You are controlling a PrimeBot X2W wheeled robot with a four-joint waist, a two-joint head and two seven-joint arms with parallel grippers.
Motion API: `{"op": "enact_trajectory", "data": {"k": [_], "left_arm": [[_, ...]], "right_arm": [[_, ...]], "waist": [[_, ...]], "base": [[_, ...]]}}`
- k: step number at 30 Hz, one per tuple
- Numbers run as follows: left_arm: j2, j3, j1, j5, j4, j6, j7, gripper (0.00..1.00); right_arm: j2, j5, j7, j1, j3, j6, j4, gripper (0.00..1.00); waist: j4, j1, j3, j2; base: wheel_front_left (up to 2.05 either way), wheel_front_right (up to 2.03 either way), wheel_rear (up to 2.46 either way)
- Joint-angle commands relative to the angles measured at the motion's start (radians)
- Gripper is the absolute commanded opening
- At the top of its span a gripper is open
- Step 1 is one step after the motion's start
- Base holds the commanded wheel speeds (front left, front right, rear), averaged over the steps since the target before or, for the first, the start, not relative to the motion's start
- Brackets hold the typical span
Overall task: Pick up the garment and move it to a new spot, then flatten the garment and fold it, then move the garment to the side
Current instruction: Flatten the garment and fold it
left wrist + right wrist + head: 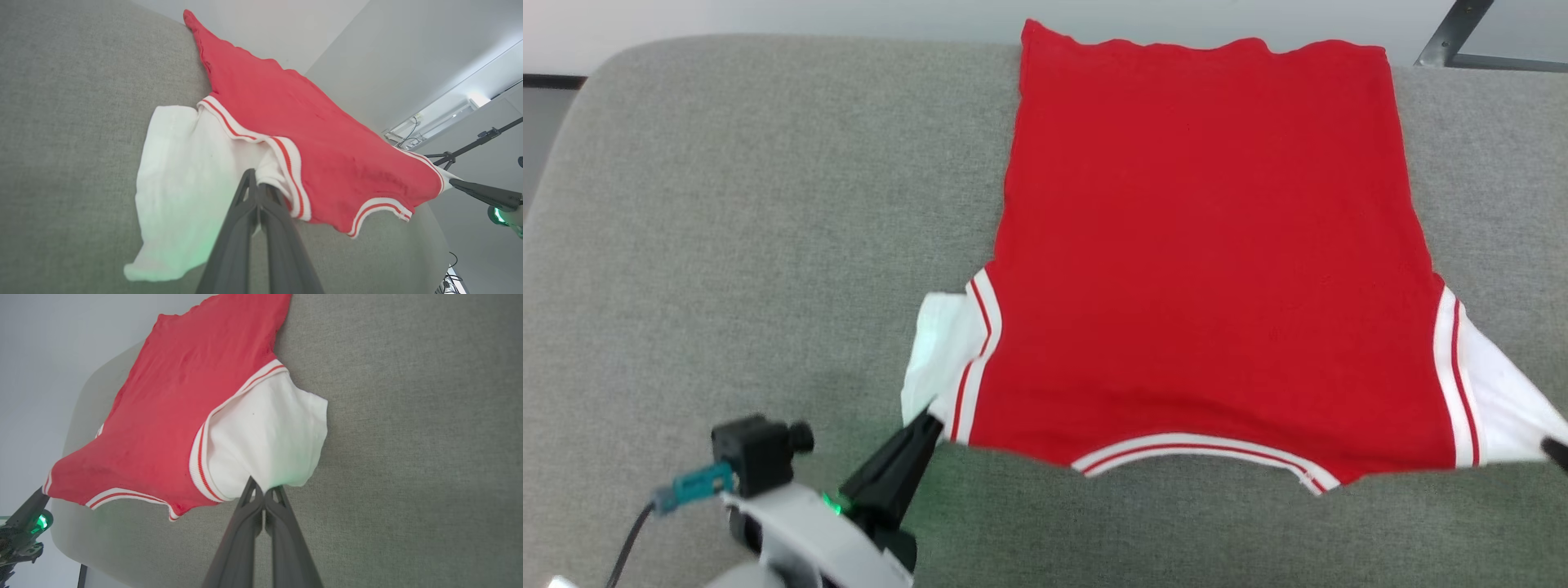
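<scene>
The red garment [1209,269] lies spread on the grey cushion [727,245], hem at the far edge, striped collar nearest me, a white sleeve on each side. My left gripper [929,422] is shut on the garment at the left sleeve's near edge by the shoulder trim; the left wrist view shows its tips [257,181] pinching white cloth of the garment [294,134]. At the frame's right edge, my right gripper [1553,447] holds the right sleeve's tip. The right wrist view shows the right gripper [263,490] shut on the sleeve's lower edge of the garment [171,408]. The shoulder line hangs slightly raised.
The cushion [408,437] stretches wide on both sides of the garment, with its rounded far-left corner against a pale wall. A dark metal stand [1450,37] rises beyond the far right corner. The cushion runs on past the collar to the bottom of the frame.
</scene>
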State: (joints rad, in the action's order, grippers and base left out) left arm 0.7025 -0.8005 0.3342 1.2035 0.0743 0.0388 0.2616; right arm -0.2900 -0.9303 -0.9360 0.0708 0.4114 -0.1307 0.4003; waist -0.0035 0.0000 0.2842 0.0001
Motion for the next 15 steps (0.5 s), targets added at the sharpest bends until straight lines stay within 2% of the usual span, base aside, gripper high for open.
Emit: {"op": "enact_trajectory", "data": {"k": [1,8,12,15], "left_arm": [[0.018,0.005,-0.037,-0.001,0.031,0.019,0.004,0.0],[0.085,-0.015,-0.127,-0.022,0.181,0.091,-0.012,0.0],[0.09,-0.026,-0.119,-0.039,0.183,0.112,-0.028,0.0],[0.074,-0.051,-0.094,-0.064,0.145,0.112,-0.055,0.0]], "right_arm": [[0.009,-0.008,-0.014,0.029,0.015,0.0,0.017,0.0],[0.025,-0.014,-0.062,0.129,0.049,0.0,0.075,0.0],[0.011,0.017,-0.063,0.139,0.038,0.0,0.058,0.0],[-0.002,0.043,-0.067,0.12,-0.004,0.0,0.015,0.0]], "waist": [[0.0,0.0,0.001,-0.0001],[0.005,0.0,0.006,-0.0001],[0.006,0.0,0.008,-0.0001],[0.005,0.0,0.01,-0.0001]], "base": [[0.0,0.0,0.0],[0.0,0.0,0.0],[0.0,0.0,0.0],[0.0,0.0,0.0]]}}
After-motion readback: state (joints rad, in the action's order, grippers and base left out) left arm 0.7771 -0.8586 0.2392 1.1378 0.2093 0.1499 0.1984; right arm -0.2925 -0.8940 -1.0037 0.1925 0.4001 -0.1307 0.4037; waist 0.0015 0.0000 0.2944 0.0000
